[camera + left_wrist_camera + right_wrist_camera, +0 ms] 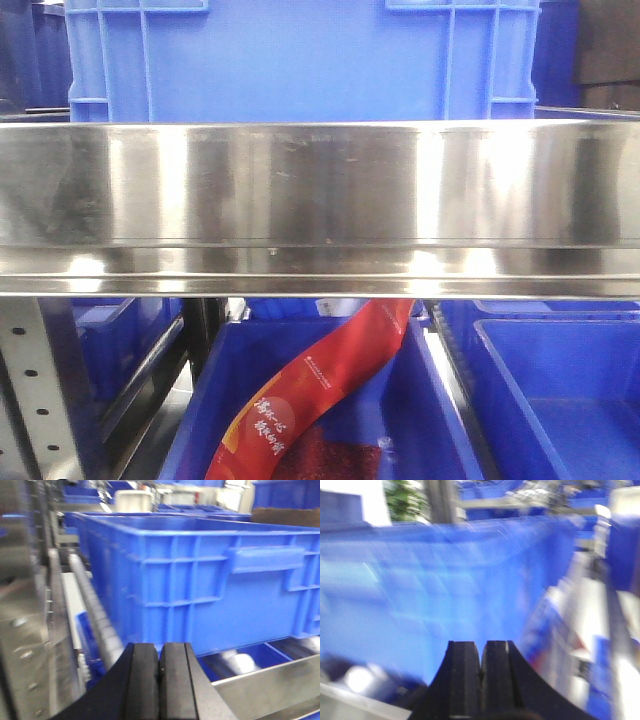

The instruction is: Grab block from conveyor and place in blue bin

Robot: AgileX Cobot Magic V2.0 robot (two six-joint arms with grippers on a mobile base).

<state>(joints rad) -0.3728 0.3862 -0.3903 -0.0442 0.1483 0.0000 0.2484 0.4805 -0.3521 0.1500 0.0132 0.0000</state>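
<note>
A large blue bin fills the left wrist view, standing on silver rollers. My left gripper sits low in front of its near wall, shut with the black pads pressed together and nothing between them. In the blurred right wrist view my right gripper is also shut and empty, facing a blue bin wall. The front view shows the same kind of blue bin behind a steel rail. No block shows in any view, and the conveyor is partly in view.
Below the steel rail, lower blue bins stand side by side; one holds a red printed package. A roller track runs along the left of the bin, beside a steel frame. More blue bins stand behind.
</note>
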